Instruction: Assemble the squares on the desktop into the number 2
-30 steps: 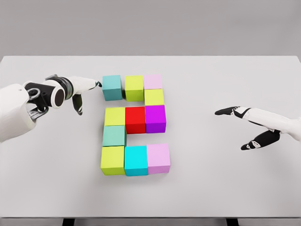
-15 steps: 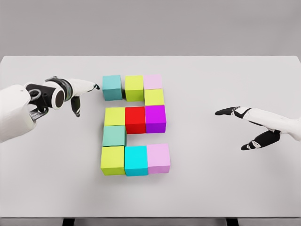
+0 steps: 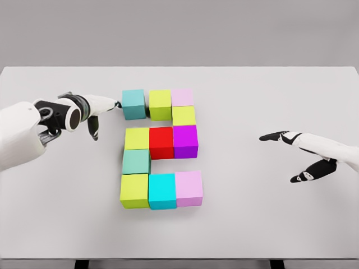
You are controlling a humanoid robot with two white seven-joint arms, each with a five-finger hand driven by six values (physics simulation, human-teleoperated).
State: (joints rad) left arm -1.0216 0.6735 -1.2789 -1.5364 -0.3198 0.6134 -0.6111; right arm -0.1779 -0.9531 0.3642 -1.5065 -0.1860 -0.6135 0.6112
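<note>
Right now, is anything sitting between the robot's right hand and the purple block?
No. In the head view, only bare white table separates the right hand from the purple block.

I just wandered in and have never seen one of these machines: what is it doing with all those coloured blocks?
The robot is arranging coloured cubes on a white table into the number 2, and the shape looks nearly complete. Its left hand points a fingertip at the teal cube at the figure's top left corner, apparently touching or almost touching it. Its right hand hovers open off to the right, holding nothing.
</note>
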